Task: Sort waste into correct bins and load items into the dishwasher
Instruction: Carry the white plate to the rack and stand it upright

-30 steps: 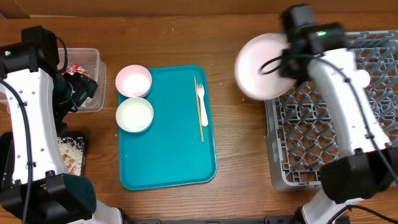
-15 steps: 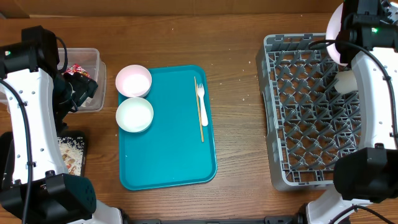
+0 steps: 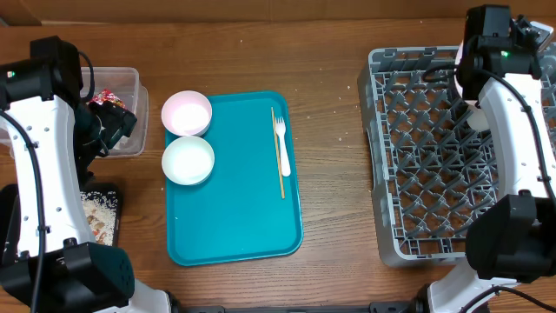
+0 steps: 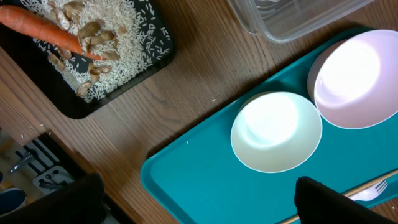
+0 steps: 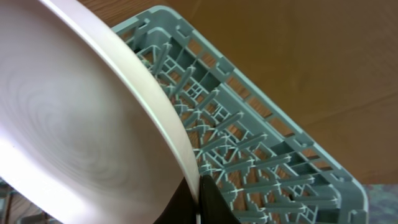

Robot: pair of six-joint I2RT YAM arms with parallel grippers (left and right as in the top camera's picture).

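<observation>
The rim of one white plate (image 5: 74, 124) is gripped between the closed jaws of the right gripper (image 5: 198, 202). The plate is held tilted, just above these jaws, over a corner of the single grey dish rack (image 5: 261, 155).

The jaws of the left gripper (image 4: 199, 208) are spread wide, and nothing is held between them. Just ahead of them two bowls are counted on one teal tray (image 4: 186, 186): a white bowl (image 4: 277, 132) and a pinkish bowl (image 4: 354, 81), side by side. Beyond the bowls, one pale fork (image 3: 283, 156) and one thin wooden stick (image 3: 280, 178) are laid on the same tray.

To the side of the left jaws, one black tray (image 4: 74, 111) is seen with one carrot (image 4: 43, 28) and scattered rice (image 4: 118, 37). One clear tub (image 4: 292, 18) is placed near. The print on the red wrapper (image 3: 109, 97) inside it is too small to be read.
</observation>
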